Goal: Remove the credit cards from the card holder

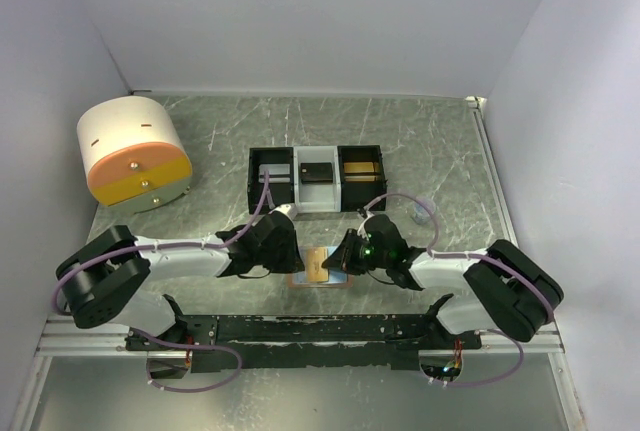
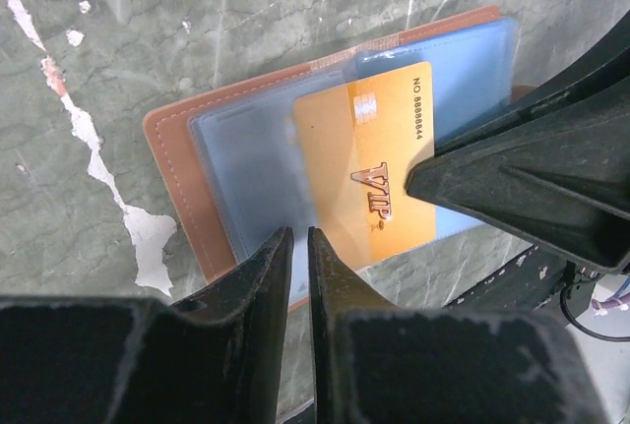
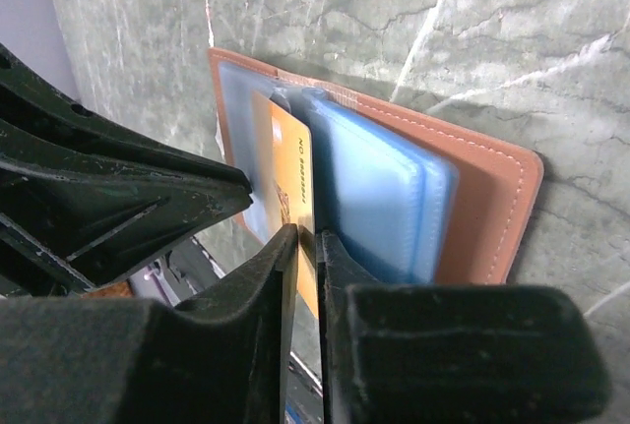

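Card holder (image 2: 167,149) is lying open on the green marbled table (image 2: 98,50), between my two grippers, with its blue lining facing up. A gold VIP card (image 2: 369,173) is sticking partway out of a sleeve. My right gripper (image 3: 300,247) is clamping narrowly on that card's edge, seemingly to slide it free. My left gripper (image 2: 298,242), closed to a slit, appears to be pinching the lining to anchor the holder. A three-compartment tray (image 1: 296,191) is sitting just beyond.
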